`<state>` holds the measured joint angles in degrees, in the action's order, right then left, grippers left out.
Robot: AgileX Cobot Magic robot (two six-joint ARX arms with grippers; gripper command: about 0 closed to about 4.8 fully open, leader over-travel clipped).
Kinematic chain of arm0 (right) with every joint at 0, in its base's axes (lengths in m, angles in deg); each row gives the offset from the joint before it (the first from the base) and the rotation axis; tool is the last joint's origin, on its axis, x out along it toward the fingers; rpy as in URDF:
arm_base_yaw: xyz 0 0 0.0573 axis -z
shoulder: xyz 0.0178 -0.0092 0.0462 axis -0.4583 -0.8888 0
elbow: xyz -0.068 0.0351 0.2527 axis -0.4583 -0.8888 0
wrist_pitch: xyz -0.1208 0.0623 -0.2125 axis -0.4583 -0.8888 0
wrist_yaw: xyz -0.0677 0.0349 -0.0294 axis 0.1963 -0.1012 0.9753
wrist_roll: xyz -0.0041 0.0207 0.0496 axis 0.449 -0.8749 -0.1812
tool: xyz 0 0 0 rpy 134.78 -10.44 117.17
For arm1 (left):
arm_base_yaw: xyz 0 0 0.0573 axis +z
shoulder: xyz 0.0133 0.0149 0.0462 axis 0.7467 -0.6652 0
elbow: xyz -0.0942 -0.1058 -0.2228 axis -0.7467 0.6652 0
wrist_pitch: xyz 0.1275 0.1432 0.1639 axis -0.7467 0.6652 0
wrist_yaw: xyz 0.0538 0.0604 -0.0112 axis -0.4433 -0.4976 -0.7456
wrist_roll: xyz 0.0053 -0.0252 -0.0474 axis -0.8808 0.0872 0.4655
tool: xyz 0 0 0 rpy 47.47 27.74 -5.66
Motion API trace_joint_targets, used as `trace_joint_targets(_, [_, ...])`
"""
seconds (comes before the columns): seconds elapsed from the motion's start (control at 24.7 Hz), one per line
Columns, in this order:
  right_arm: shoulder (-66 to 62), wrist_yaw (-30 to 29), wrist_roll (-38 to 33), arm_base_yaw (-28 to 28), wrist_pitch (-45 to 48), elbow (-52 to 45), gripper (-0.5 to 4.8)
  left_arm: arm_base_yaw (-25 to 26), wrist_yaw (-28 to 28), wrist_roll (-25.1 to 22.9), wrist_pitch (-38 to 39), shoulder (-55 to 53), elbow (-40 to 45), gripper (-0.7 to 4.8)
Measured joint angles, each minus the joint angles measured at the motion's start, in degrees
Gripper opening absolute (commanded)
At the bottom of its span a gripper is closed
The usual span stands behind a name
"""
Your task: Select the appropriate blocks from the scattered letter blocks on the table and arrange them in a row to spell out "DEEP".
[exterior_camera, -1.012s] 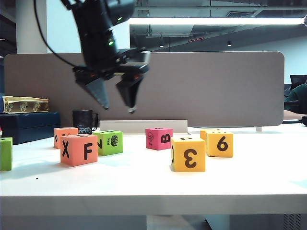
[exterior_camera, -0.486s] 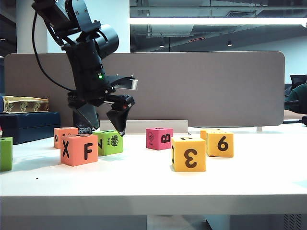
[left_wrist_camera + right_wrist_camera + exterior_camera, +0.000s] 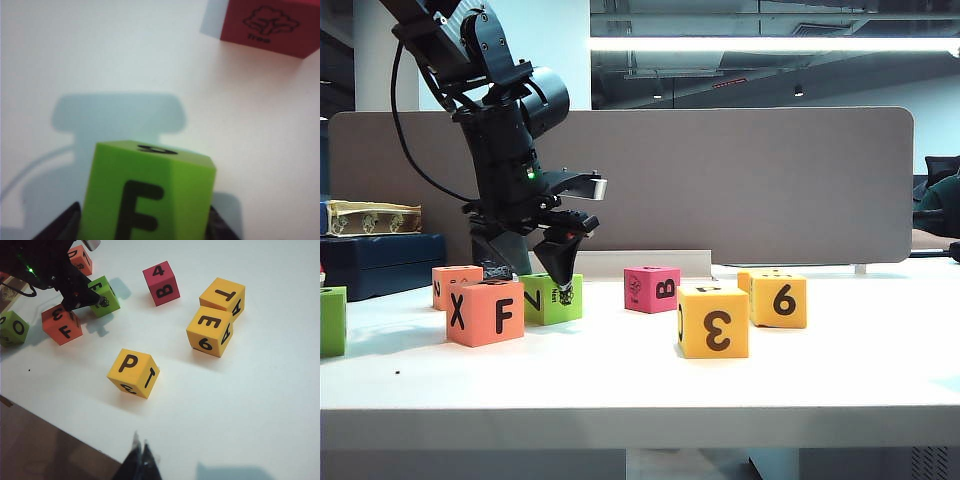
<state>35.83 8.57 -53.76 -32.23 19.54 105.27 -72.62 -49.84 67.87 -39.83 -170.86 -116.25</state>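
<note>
The green block [image 3: 150, 192] sits between the two fingers of the left tool [image 3: 535, 272], one dark fingertip [image 3: 67, 225] on each flank; they straddle it, but whether they press on it yet I cannot tell. A good grip here means settling low, squaring on the flanks, then closing gently so the foam does not twist. The right tool [image 3: 140, 460] hangs over the near desk [image 3: 240, 415] edge, fingers together and empty, well short of the yellow P block [image 3: 133, 372]. Beyond the green block stands the pink block [image 3: 262, 22].

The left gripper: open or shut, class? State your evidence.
Open: the left gripper straddles the green block, one fingertip showing at each side.
</note>
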Motion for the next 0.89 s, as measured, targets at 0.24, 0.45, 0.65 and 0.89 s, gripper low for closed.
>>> trace_joint_targets(0.24, [0.00,2.19,0.00,0.00,0.00,0.00,-0.01,0.02,0.13,0.44,0.70,0.00,-0.31,2.85])
trace_joint_targets(0.45, [0.00,2.25,0.00,0.00,0.00,0.00,-0.01,0.04,1.55,4.87,6.97,0.09,-5.79,2.85])
trace_joint_targets(0.65, [0.00,2.25,0.00,0.00,0.00,0.00,-0.01,-0.57,8.13,15.04,19.91,0.33,-14.88,2.85])
trace_joint_targets(0.89, [-0.02,2.27,0.00,0.00,-0.02,0.00,-0.01,-6.45,11.43,22.38,28.63,0.24,-15.32,2.85])
